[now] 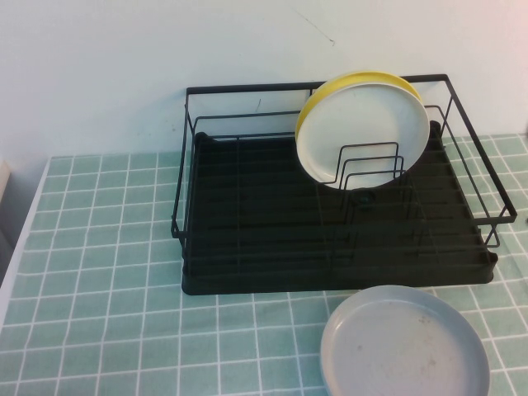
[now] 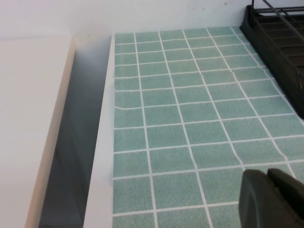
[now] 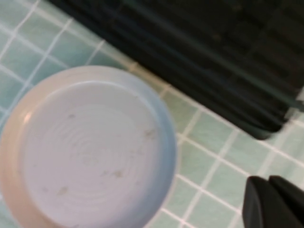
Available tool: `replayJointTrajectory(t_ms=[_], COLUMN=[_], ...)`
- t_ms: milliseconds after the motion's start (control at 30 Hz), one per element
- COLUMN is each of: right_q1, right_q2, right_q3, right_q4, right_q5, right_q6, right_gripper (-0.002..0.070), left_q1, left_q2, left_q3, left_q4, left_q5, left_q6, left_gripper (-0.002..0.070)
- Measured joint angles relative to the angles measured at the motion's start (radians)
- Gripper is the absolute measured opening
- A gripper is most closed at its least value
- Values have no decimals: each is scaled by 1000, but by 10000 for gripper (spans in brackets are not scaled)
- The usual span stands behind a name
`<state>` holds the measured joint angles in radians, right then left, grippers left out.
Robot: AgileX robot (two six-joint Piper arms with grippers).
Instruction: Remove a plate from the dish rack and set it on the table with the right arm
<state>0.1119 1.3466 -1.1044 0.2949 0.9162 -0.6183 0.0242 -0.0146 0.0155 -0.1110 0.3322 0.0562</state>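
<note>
The light grey plate (image 1: 404, 342) lies flat on the green tiled table (image 1: 107, 272), just in front of the black dish rack (image 1: 330, 279) at the front right. In the right wrist view the plate (image 3: 90, 147) lies face up on the tiles, with the rack's edge (image 3: 199, 57) beyond it. My right gripper (image 3: 268, 183) is shut and empty, over bare tiles beside the plate and clear of it. My left gripper (image 2: 267, 175) is shut and empty over the tiles (image 2: 190, 109), left of the rack (image 2: 280, 42). Neither arm shows in the high view.
A white plate (image 1: 367, 132) stands upright in the rack's loops with a yellow plate (image 1: 330, 91) behind it. The table's white left edge (image 2: 102, 156) drops to a gap beside a pale surface (image 2: 28, 118). A wall stands behind the rack.
</note>
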Motion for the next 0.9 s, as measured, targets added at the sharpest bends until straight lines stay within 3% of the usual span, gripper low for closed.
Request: replayJointTrajectory(t_ms=[267, 533, 900], right_q1=[0, 0, 0], right_q2=[-393, -735, -940], right_q3=[258, 578, 790], right_q4=[-94, -99, -101], right_q5=[-213, -297, -293], right_q6=[131, 216, 281], right_gripper=[0, 0, -1], left_q1=[0, 0, 0], left_q2=[0, 0, 0], left_q3=[0, 0, 0], left_q4=[0, 0, 0], left_q5=[0, 0, 0], left_q6=[2, 2, 2], left_gripper=[-3, -3, -3])
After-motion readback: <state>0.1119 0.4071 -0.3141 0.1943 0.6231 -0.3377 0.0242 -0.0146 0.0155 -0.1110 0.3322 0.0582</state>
